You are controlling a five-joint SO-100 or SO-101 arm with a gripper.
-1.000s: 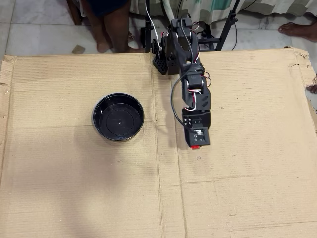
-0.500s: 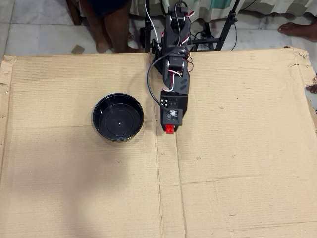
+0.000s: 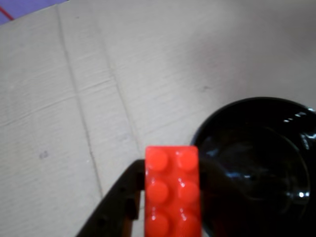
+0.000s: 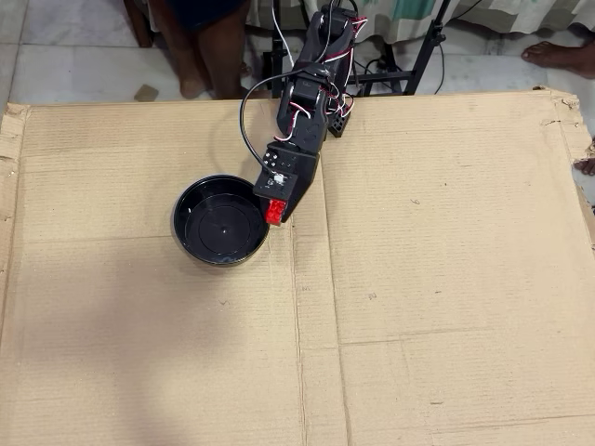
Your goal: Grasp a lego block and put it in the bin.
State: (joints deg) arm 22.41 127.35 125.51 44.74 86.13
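Note:
The red lego block [image 3: 173, 190] with studs on top sits between my gripper's [image 3: 170, 197] black fingers at the bottom of the wrist view. The gripper is shut on it and holds it above the cardboard. The glossy black bin [image 3: 261, 163] lies just to the right of the block in the wrist view, its rim close to the block. In the overhead view the gripper [image 4: 276, 212] holds the block [image 4: 275, 212] beside the right rim of the bin [image 4: 220, 220]. The bin looks empty.
A large sheet of creased cardboard [image 4: 418, 279] covers the work surface. The arm's base [image 4: 330, 37] and cables stand at the back edge. People's legs and feet [image 4: 200, 46] are behind the cardboard.

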